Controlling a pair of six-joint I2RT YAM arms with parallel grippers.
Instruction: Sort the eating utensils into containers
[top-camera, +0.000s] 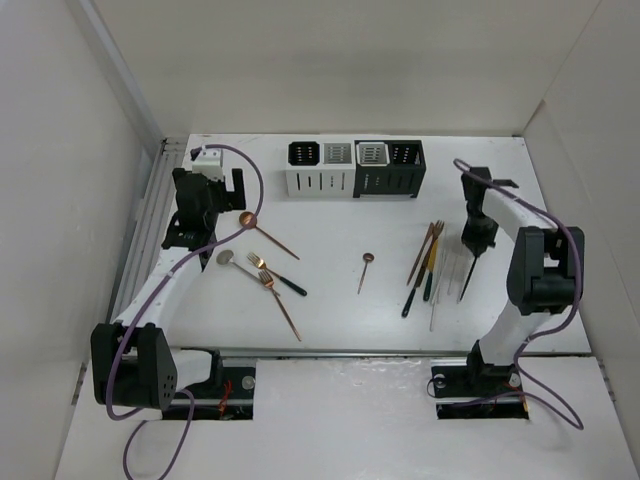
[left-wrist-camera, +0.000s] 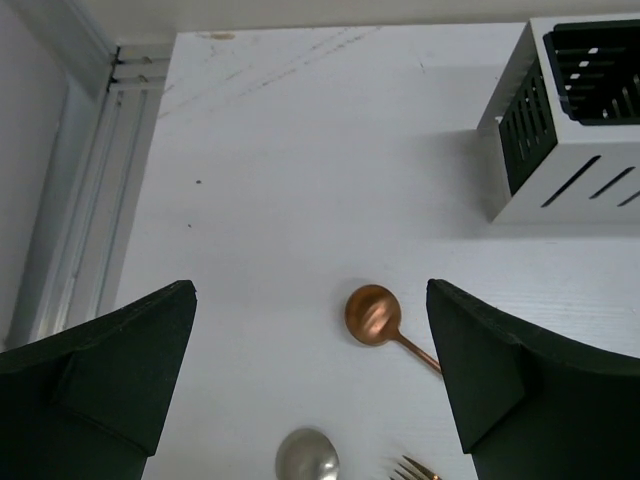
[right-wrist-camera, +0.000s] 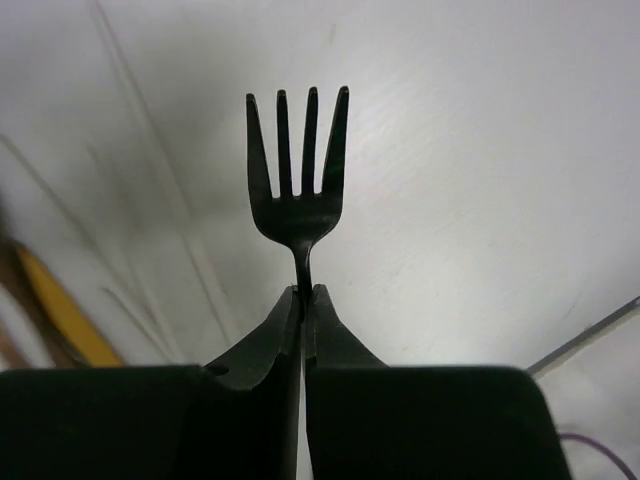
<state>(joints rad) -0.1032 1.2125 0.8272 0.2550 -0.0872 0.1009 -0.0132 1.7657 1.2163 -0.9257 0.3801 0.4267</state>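
Status: the right gripper (right-wrist-camera: 303, 292) has its fingers pinched fully together on the thin stem of a slim black metal fork (right-wrist-camera: 298, 190), 4 tines pointing away from the wrist. The fork sits at the right side of the white table (top-camera: 350, 315), just beside the loose cluster of copper, gold and black-handled utensils (top-camera: 425, 258). It is well apart from the row of 4 slotted square containers (top-camera: 355, 167) at the far edge.

Handling, as a judgement: the fork is light, stiff and slick. A stem this narrow can pivot in a 2-finger pinch, so the flat of the handle is the safer hold. It should go tines up and roughly vertical into a container.

The left gripper (left-wrist-camera: 310, 290) has its fingers spread wide and holds nothing. It hovers over a round-bowled copper spoon (left-wrist-camera: 373, 314) lying on the table.

View differences:
- The right wrist view shows the grip and tines clearly, with the fingers closed on the neck just below the tines.
- The top view shows most of the fork's length projecting past the fingers, and the containers too.
- Whether the fork's tip is clear of the table cannot be told from either view.
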